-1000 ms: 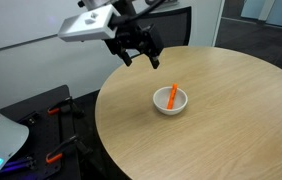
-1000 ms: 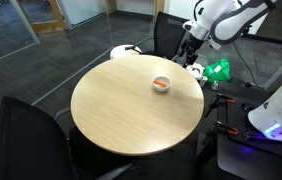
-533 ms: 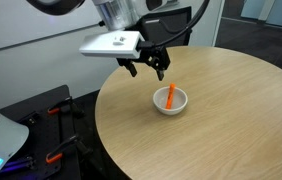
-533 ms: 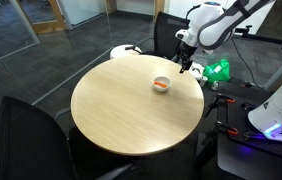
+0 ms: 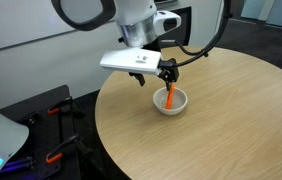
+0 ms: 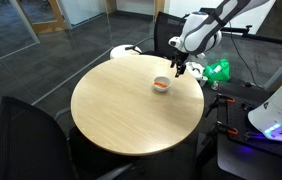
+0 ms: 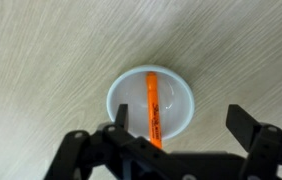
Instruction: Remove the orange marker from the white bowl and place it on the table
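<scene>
1. Your gripper [image 7: 181, 115] hung with its fingers spread wide, holding nothing, directly above the white bowl [image 7: 178, 92] on the table [image 7: 41, 50].
2. The orange marker [image 7: 153, 105] lay slanted inside the bowl, below the tool and nearer to one finger than to the other.
3. Because the marker sat off centre between the fingers, I judge that a straight descent could put a finger on the bowl rim and tip or push the bowl.
4. A weak pinch on the round, leaning marker could let it slip out.
5. No brand, label or writing could be read on the marker or the bowl.
</scene>
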You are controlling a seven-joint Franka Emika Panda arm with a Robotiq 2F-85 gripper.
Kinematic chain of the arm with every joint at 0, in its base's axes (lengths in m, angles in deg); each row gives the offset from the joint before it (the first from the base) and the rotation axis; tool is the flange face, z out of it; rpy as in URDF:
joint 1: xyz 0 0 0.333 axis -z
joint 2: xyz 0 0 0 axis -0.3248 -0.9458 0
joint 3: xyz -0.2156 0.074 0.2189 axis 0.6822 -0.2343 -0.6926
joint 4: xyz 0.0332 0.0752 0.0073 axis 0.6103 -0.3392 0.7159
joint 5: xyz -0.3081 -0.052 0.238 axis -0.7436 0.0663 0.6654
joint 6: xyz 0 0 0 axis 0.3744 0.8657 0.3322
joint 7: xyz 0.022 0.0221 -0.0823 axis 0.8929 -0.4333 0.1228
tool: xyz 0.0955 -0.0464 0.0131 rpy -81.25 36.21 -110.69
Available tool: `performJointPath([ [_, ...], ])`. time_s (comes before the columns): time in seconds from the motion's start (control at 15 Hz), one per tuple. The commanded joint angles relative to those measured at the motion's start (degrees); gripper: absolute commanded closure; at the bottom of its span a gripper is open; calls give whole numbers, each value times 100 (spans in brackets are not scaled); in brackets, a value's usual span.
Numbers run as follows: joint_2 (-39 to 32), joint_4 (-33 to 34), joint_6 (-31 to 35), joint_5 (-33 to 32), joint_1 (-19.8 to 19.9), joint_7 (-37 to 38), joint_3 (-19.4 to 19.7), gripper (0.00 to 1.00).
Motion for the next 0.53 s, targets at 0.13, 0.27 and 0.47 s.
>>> performJointPath([
  [0.13,-713,637,114,1162,500,-977,-631,0],
  [0.27,-973,846,97,1421,630,-1148,-789,0],
  [0.47,-1277,1012,132,1295,583,-984,-759,0],
])
